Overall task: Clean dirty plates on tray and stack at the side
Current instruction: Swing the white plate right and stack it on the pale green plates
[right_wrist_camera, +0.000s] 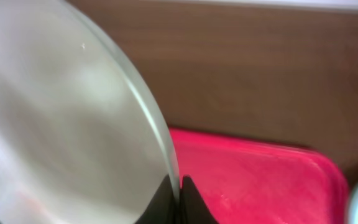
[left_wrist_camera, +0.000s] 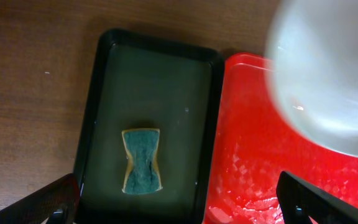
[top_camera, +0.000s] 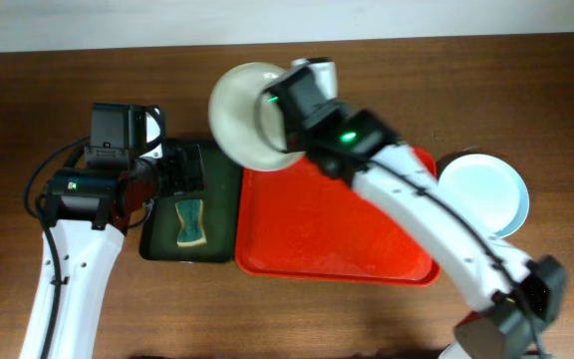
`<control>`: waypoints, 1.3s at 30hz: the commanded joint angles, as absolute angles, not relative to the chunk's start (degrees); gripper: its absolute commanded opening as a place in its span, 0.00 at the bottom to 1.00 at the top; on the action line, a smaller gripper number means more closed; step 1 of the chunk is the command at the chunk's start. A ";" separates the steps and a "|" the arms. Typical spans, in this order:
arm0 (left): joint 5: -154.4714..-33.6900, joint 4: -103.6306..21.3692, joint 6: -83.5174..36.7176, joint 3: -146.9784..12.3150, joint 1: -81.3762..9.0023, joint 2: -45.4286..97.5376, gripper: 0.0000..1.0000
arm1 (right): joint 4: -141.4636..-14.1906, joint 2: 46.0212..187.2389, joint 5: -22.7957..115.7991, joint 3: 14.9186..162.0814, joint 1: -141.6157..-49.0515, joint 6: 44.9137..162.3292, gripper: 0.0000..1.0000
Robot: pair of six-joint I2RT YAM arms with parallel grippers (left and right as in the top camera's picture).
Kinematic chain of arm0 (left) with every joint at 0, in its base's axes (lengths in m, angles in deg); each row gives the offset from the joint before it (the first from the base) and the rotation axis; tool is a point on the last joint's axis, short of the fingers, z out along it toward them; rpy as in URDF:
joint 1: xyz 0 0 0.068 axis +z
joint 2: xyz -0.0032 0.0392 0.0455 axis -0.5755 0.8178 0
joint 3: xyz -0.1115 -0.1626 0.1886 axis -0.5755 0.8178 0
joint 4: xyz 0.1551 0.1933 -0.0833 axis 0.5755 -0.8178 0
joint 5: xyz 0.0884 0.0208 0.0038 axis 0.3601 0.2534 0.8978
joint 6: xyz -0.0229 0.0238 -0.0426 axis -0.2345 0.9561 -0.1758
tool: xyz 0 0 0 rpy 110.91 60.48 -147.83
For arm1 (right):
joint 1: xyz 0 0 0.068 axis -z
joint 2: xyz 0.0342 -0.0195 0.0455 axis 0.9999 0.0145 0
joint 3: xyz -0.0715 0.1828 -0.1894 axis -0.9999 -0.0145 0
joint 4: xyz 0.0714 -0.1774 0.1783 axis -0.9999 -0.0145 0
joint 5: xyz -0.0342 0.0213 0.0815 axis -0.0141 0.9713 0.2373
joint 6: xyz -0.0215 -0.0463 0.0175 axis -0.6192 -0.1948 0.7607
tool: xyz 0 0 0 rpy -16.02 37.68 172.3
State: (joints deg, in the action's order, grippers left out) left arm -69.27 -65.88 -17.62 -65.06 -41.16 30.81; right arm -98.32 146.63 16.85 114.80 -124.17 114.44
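- Over the far-left corner of the red tray (top_camera: 337, 239), the right gripper (right_wrist_camera: 180, 186) holds the mint green plate (top_camera: 242, 115) in the air, jaws pinching its rim, plate tilted on edge.
- Red tray is bare underneath. A pale blue plate (top_camera: 481, 189) sits off its right end on the desk (top_camera: 217, 309); it looks stacked on another, can't tell for sure.
- Left gripper (left_wrist_camera: 182, 202) hangs above the dark green tray (top_camera: 217, 219), jaws spread wide and holding nothing. The sponge (top_camera: 190, 222) lies flat just below.
- Likely step: right arm sets the held plate down on the pale blue plate at the right.
- To do it well: lower straight onto the pale blue plate and open once the held one rests, clear of the tray wall.
- The right arm should level the plate before letting go, so it doesn't slide off.
- The plate is blurred in both wrist views, so no smear shows.
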 commanded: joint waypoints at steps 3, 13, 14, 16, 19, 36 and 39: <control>-69.91 -65.77 -17.92 -65.34 -41.36 30.94 0.99 | -110.08 144.57 36.35 115.13 -104.76 116.15 0.04; -69.91 -65.77 -17.92 -65.34 -41.36 30.94 0.99 | -126.56 144.57 42.18 112.34 -66.60 116.17 0.04; -69.91 -65.77 -17.92 -65.34 -41.36 30.94 0.99 | -126.01 144.60 41.94 110.76 -64.42 116.21 0.04; -69.91 -65.77 -17.92 -65.34 -41.36 30.94 0.99 | -124.35 144.60 40.68 107.18 -60.99 117.63 0.04; -69.91 -65.77 -17.92 -65.34 -41.36 30.94 0.99 | -118.64 144.60 39.28 99.22 -56.83 117.70 0.04; -69.91 -65.77 -17.92 -65.34 -41.36 30.94 0.99 | -120.26 144.55 47.30 96.86 -69.20 98.29 0.67; -69.91 -65.77 -17.92 -65.34 -41.36 30.94 0.99 | -121.18 144.62 47.32 96.64 -83.85 96.23 0.08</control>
